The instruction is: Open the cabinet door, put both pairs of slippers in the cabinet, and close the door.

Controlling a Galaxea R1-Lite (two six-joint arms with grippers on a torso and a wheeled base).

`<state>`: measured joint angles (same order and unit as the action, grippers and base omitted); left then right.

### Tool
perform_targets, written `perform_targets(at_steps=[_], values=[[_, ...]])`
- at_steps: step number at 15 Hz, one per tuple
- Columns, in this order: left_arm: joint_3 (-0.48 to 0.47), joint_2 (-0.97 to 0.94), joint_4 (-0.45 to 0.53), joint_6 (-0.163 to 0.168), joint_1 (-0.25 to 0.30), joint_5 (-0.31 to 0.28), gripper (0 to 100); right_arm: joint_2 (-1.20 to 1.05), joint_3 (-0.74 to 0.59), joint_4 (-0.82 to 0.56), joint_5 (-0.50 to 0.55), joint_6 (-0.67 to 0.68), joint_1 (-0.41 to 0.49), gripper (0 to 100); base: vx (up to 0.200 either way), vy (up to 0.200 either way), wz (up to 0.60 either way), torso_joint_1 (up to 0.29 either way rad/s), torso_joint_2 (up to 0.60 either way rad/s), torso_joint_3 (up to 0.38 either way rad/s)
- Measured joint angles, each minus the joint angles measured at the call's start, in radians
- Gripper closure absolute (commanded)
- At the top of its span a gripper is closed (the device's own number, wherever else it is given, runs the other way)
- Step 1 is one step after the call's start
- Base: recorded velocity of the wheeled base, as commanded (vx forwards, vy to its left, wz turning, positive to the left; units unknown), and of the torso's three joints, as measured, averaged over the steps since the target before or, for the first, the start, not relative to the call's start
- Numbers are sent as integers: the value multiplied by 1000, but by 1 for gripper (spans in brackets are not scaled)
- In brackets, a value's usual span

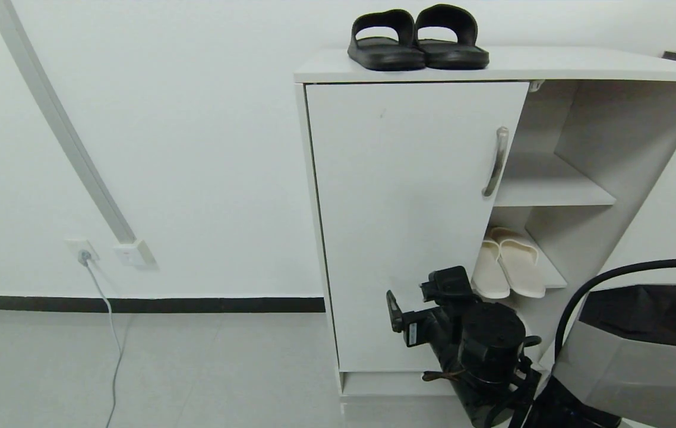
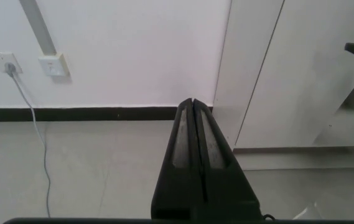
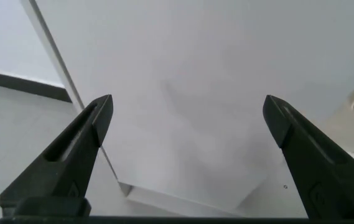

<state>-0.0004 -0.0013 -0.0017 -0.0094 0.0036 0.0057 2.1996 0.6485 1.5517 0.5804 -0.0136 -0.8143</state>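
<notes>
Nearest, the right gripper (image 1: 420, 297), fingers spread apart, faces the closed white door (image 1: 409, 220) low down. Black rubber slide slippers (image 1: 418, 40) sit well above it on top of the white laminate cabinet (image 1: 581, 62), long axes front to back. Cream slippers (image 1: 509, 261) occupy the open compartment's lower shelf. The left wrist view adds the left gripper (image 2: 193, 106), fingers pressed together.
</notes>
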Motion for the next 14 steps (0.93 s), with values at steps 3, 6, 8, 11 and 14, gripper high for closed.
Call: perform_targets(at_steps=[3,6,8,11,14], values=[[0,0,1,-2,-1,1,100,0,-19,19,-9,-14,-4,0,0,0,0,0,0,0],[0,0,0,-3,-1,2,100,1,-28,19,-16,-16,-2,0,0,0,0,0,0,0],[0,0,0,-2,0,2,100,2,-28,18,-16,-17,-4,0,0,0,0,0,0,0],[0,0,1,-3,-1,2,100,4,-27,18,-15,-18,-2,0,0,0,0,0,0,0],[0,0,3,-3,-1,2,100,5,-28,20,-14,-18,-2,0,0,0,0,9,-178,-250]])
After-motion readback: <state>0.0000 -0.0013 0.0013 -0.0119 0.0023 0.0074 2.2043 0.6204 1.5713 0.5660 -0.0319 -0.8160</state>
